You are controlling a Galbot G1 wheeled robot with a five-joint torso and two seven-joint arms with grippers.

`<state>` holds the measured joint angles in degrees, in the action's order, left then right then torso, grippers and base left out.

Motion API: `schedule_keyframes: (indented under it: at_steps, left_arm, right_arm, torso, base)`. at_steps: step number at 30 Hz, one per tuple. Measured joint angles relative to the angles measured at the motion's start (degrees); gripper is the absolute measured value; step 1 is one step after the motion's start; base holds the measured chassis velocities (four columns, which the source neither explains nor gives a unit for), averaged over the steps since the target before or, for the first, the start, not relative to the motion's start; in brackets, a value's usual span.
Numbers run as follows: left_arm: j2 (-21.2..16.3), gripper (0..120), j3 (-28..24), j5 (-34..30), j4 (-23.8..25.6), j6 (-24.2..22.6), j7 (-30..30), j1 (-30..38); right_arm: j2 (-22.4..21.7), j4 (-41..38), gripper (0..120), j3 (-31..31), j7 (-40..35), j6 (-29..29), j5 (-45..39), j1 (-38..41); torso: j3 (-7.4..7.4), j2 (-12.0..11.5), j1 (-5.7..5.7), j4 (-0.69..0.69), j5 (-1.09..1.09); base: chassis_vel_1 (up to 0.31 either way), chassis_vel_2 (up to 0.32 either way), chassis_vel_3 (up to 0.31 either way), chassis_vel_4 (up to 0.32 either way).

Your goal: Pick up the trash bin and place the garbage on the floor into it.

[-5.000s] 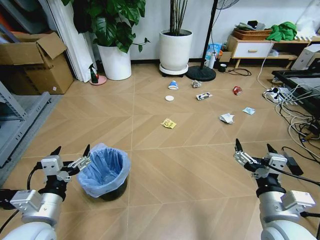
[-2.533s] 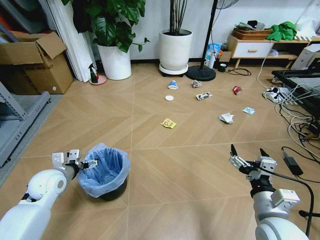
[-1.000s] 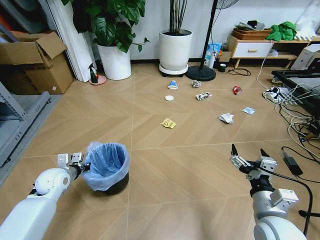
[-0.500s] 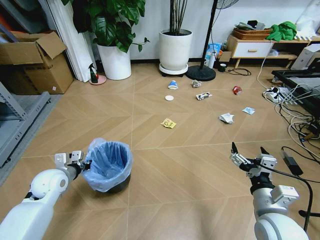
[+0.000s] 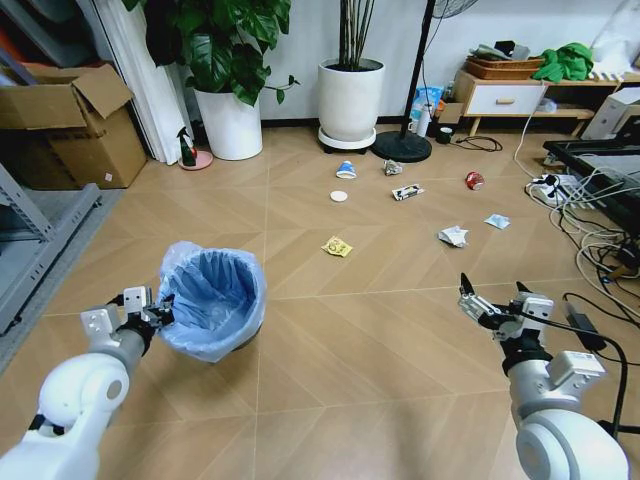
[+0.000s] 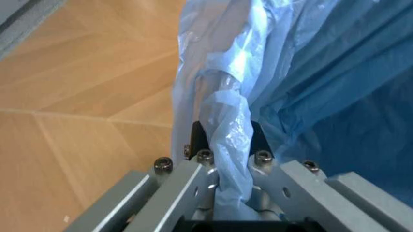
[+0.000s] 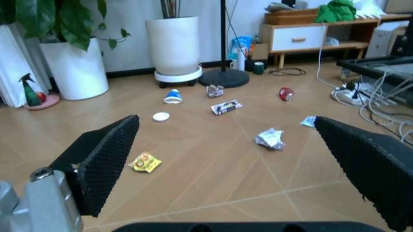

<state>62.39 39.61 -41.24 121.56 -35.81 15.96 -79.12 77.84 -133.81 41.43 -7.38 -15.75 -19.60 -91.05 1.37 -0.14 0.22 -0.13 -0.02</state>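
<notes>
The left gripper [image 5: 152, 310] is pinching the rim of the bin [image 5: 212, 303], its fingers [image 6: 201, 137] clamped on a fold of the light-blue bag [image 6: 310, 82] at the bin's left edge. The bin is tipping, its open mouth facing up and toward the camera, its base hidden behind the bag; whether it is touching the floor [image 5: 350, 340] cannot be told.

The right gripper [image 5: 494, 305] is hovering over the floor well to the right of the bin, spread wide and holding nothing.

Beyond the bin, litter is lying scattered on the floor: a yellow wrapper [image 5: 337, 246] nearest the bin, then a white lid [image 5: 339, 196], a blue-white cup [image 5: 346, 170], a silver wrapper [image 5: 407, 192], a paper wad [image 5: 453, 236], a red can and a pale blue packet [image 5: 497, 221] farthest right. A white plant pot [image 5: 351, 100] is standing behind the cup.
</notes>
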Motion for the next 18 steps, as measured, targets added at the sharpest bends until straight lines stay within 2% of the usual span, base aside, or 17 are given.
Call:
schedule_keyframes:
  at_steps: [6, 18]
  left_arm:
    - [2.9, 0, 2.6, 2.9, 3.5, 0.0, -1.1, -3.1]
    - [2.3, 0, 1.9, 3.5, 4.4, -0.3, -1.1, -3.2]
  right_arm:
    - [-0.9, 0.0, 100, 0.5, 1.5, 0.0, 0.5, 0.2]
    - [-0.6, -0.1, 100, 0.5, 3.0, 0.7, 1.7, -0.7]
  torso:
    - [0.0, 0.0, 0.0, 0.0, -0.03]
    - [0.0, 0.0, 0.0, 0.0, -0.03]
  base:
    - [0.0, 0.0, 0.0, 0.0]
    - [-0.006, 0.005, 0.004, -0.005]
